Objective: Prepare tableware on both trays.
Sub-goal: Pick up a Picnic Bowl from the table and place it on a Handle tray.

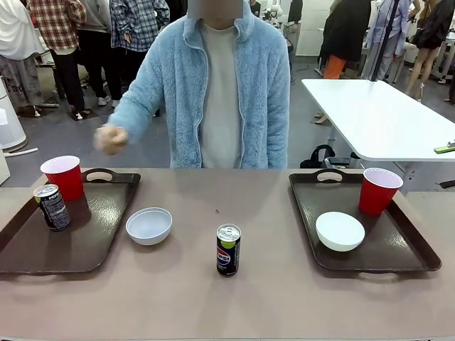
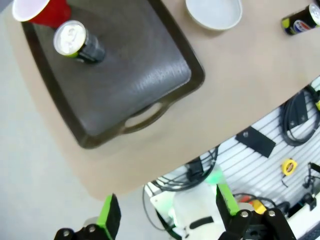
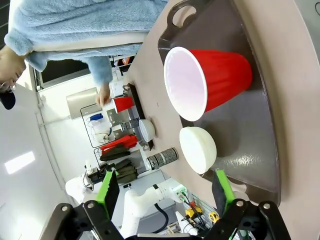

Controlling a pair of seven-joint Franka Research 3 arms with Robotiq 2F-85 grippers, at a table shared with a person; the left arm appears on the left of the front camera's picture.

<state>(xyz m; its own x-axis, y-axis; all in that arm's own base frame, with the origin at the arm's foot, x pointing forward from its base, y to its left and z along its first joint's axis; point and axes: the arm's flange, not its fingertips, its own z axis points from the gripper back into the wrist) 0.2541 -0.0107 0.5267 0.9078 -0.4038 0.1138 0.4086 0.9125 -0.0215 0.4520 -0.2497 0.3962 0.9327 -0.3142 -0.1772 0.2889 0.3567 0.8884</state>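
The left tray (image 1: 92, 234) carries a red cup (image 1: 64, 176) and a Pepsi can (image 1: 52, 207). A white bowl (image 1: 149, 226) sits on the table just right of that tray, and a second Pepsi can (image 1: 228, 249) stands mid-table. The right tray (image 1: 405, 245) holds a red cup (image 1: 379, 190) and a white bowl (image 1: 340, 231). My left gripper (image 2: 167, 212) hangs open past the table's near edge, short of the left tray (image 2: 130, 75), cup (image 2: 40, 10) and can (image 2: 77, 42). My right gripper (image 3: 165, 192) is open beside the right tray (image 3: 250, 130), cup (image 3: 205, 82) and bowl (image 3: 197, 149).
A person in a light blue fleece stands at the far side, one hand (image 1: 111, 138) raised and blurred above the left tray's far end. A white table (image 1: 384, 117) stands behind at right. Cables and tools (image 2: 295, 115) lie below the table's near edge.
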